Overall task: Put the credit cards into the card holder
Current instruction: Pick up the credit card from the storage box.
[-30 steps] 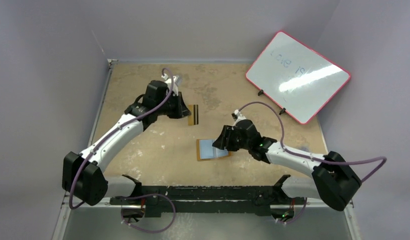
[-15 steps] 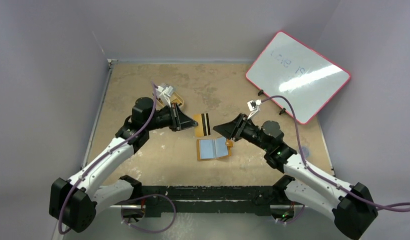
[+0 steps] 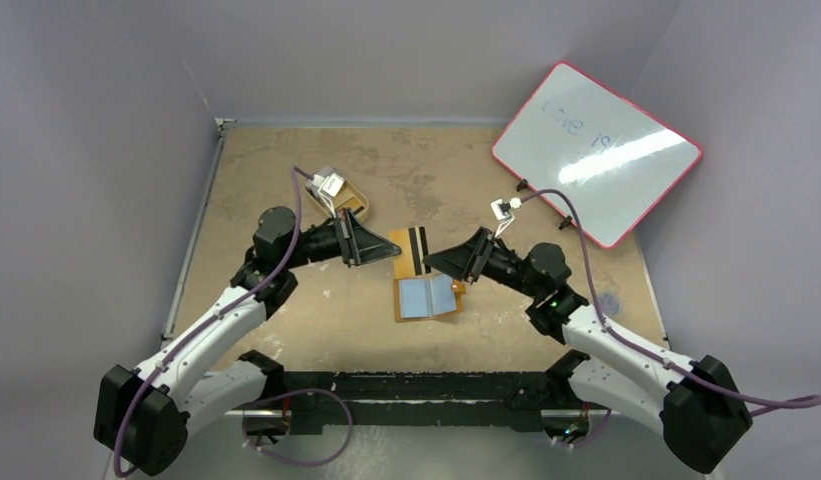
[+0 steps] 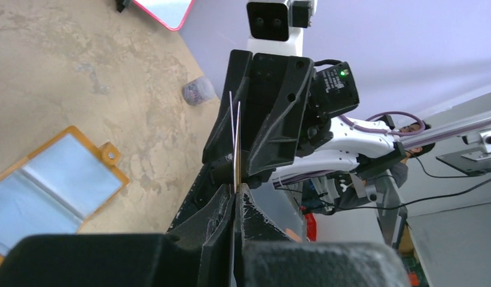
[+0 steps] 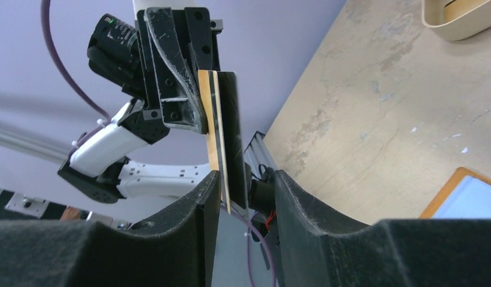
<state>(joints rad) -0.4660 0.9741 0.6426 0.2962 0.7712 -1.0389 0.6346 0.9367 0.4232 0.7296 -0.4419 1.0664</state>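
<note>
Holding a credit card (image 3: 410,250) off the desk (image 3: 316,315), my left fingers (image 3: 382,249) are clamped tight on its near-left edge. My right fingers (image 3: 436,262) face them from the opposite side, spread apart, with the card's other edge standing in the gap between them. I cannot tell whether either right finger touches it.

Just nearer me than the card, the card holder (image 3: 426,297) lies opened flat on the desk with bare surface on every side of it. The cream tray (image 3: 348,200) sits beyond my left wrist, near the card but clear of it. The whiteboard (image 3: 596,152) leans at the far right edge, well apart from both arms.

Only the overhead view shows the card's face, which is gold-brown with two black stripes across it. My left wrist camera sees it edge-on, where two thin pale lines are pinched together at my fingertips and splay slightly toward the right fingers. Whether that is one card or two I cannot tell. My right wrist camera shows a gold band beside a dark one, standing closer to one of my fingers than the other.

The holder has an orange-tan border around pale grey-blue pockets, with a small tab on its right edge.
</note>
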